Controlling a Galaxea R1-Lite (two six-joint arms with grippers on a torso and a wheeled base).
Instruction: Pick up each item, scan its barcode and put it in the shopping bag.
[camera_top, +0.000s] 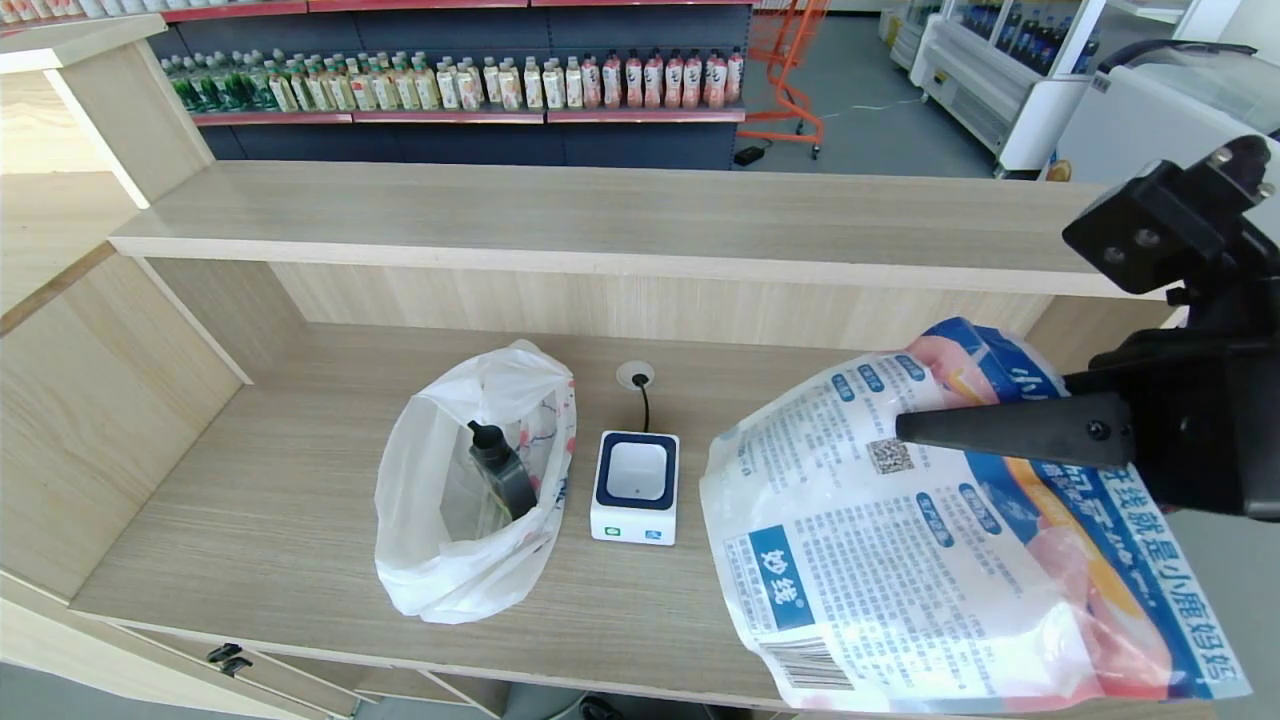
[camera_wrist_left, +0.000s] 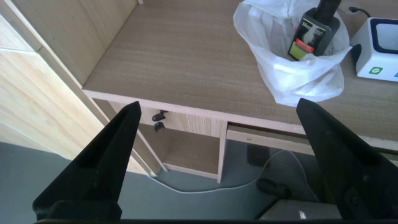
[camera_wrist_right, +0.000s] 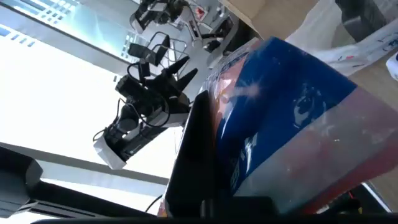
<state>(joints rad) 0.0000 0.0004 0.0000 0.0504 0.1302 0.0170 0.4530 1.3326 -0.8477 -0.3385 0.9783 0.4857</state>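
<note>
The right gripper (camera_top: 960, 428) pinches a big blue-and-white dental floss packet (camera_top: 930, 540), held above the counter (camera_top: 280, 520) at about 4 o'clock from the scanner (camera_top: 636, 485). The barcode (camera_top: 815, 665) sits at the packet's 7 o'clock corner and faces up, away from the scanner's window. A good scan probably means carrying that corner toward 10 o'clock and tipping the packet so the stripes face the glass, flat and unwrinkled. The shopping bag (camera_top: 420, 500), at the scanner's 9 o'clock, already holds a dark bottle (camera_top: 500, 470), so the floppy packet should go in beside it. The left gripper (camera_wrist_left: 217, 109) hangs spread and empty by the counter's front edge.
</note>
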